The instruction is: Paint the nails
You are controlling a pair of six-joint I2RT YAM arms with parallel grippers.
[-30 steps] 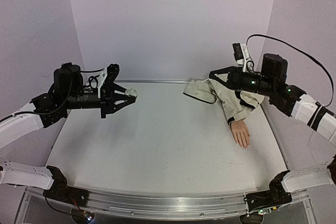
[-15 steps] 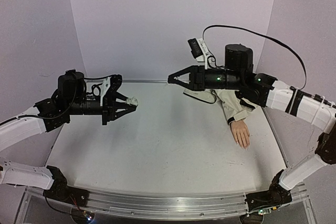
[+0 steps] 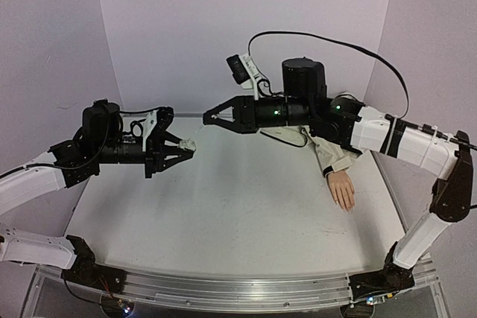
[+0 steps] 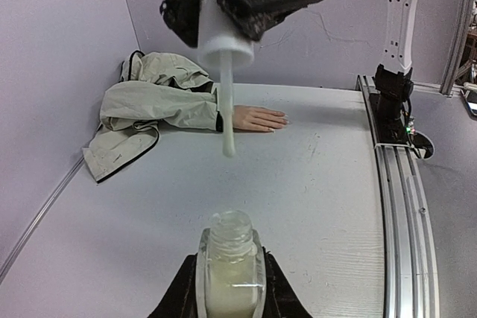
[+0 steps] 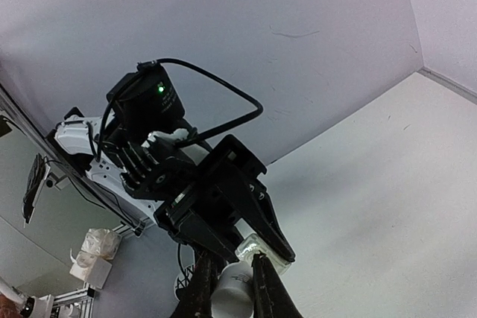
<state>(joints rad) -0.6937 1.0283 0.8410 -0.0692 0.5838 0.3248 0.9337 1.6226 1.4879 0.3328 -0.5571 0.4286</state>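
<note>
My left gripper (image 3: 186,144) is shut on a small clear bottle (image 4: 231,266) of pale polish, its neck open and facing up. My right gripper (image 3: 211,118) is shut on the white cap (image 4: 223,35), whose brush stem (image 4: 227,121) hangs just above the bottle, apart from it. In the right wrist view the cap (image 5: 235,292) sits between my fingers, next to the bottle (image 5: 262,249). The peach mannequin hand (image 3: 343,188) lies palm down at the right, in a beige jacket sleeve (image 3: 328,143). Its tiny nails (image 4: 282,120) face the table's near edge.
The jacket's body (image 4: 149,98) is bunched at the far right corner against the back wall. A metal rail (image 3: 223,292) runs along the table's near edge. The right arm (image 3: 387,135) stretches across above the sleeve.
My right arm has swung left from above the jacket to just beside the left gripper, carrying the cap and brush. The left arm dropped slightly, then stayed put.
</note>
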